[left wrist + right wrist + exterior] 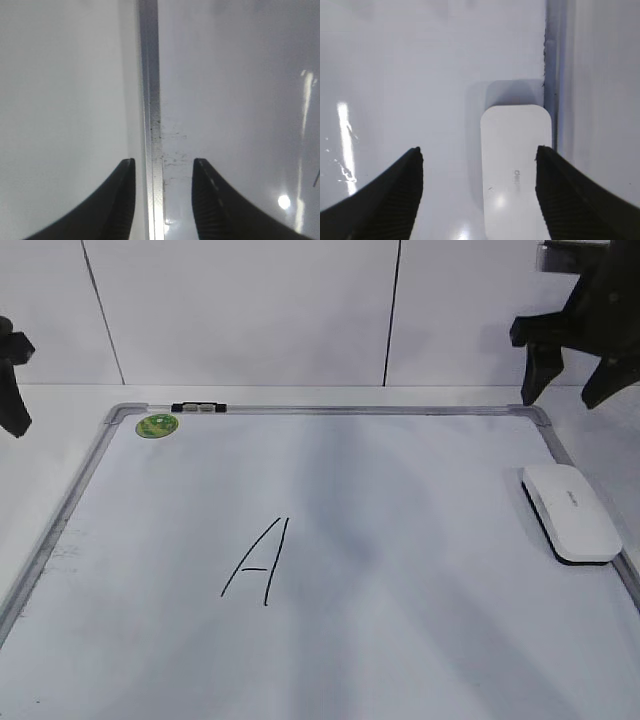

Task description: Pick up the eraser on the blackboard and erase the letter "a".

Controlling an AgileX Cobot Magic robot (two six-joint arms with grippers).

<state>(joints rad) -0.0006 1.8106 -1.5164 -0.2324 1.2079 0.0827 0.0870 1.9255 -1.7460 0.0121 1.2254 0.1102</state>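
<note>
**A:** Going left to right, what do you have?

**B:** My left gripper [162, 200] hangs over the left frame rail of the board [400, 660]. Its jaws stand partly apart with the rail between them, holding nothing. I leave it there, clear of the writing.

**A:** Is there a small "a" in the middle?

**B:** I only see a tall pointed capital "A" [257, 560] between the two tools. No small round letter shows, so I can't say where it is.

**A:** And on the right?

**B:** My right gripper [479, 187] is wide apart and empty, hovering above the eraser [516, 165]. The eraser lies flat on the board, right against the right frame rail, its near end between my fingers but closer to the right one.

**A:** How do you take it well?

**B:** I'd shift slightly right to centre it, come straight down, and pinch its long sides, watching that my right finger doesn't catch the rail.
</note>
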